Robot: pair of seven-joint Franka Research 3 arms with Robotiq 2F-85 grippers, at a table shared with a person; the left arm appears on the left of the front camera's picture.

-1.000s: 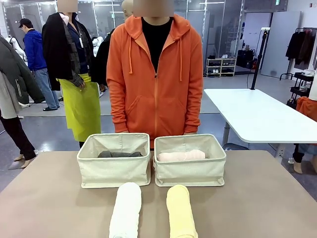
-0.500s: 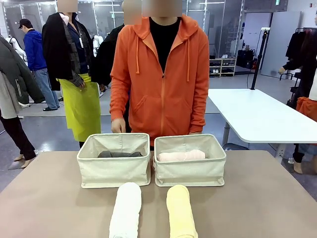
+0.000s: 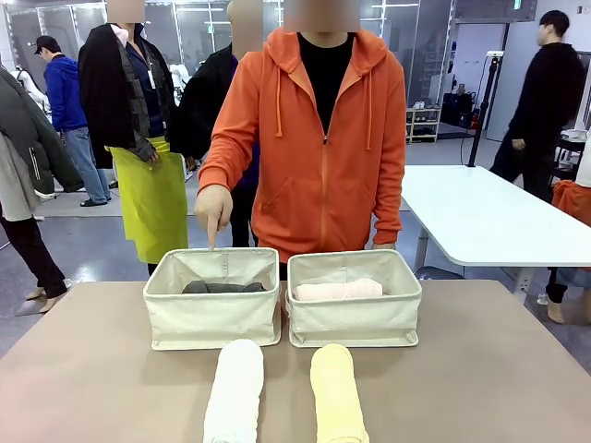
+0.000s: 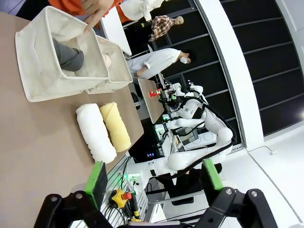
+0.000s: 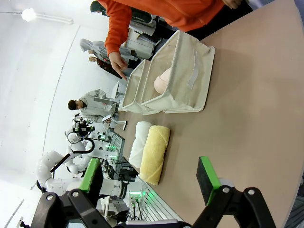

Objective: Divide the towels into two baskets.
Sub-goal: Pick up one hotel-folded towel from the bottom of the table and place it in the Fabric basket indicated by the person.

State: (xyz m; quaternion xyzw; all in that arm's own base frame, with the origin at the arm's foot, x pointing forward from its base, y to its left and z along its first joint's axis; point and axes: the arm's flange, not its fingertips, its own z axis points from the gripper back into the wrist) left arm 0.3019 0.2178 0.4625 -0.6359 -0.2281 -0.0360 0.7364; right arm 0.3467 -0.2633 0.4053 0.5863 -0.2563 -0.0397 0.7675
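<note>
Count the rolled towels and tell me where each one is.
4. The dark grey towel lies in the left basket, the pink towel in the right basket; the white towel and the yellow towel lie on the table before them. Basket walls may hide more.

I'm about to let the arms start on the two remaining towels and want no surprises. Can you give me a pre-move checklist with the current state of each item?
1. The left gripper open, nothing held: ok.
2. The right gripper open, nothing held: ok.
3. The white towel and yellow towel lying free, side by side on the table: ok.
4. Room in both baskets: ok. One towel is visible in each, the dark grey towel in the left basket and the pink towel in the right basket.
5. Space above the baskets free: not ok. The person's hand points down over the left basket's far rim.
6. Which towel the person means: cannot tell.
</note>
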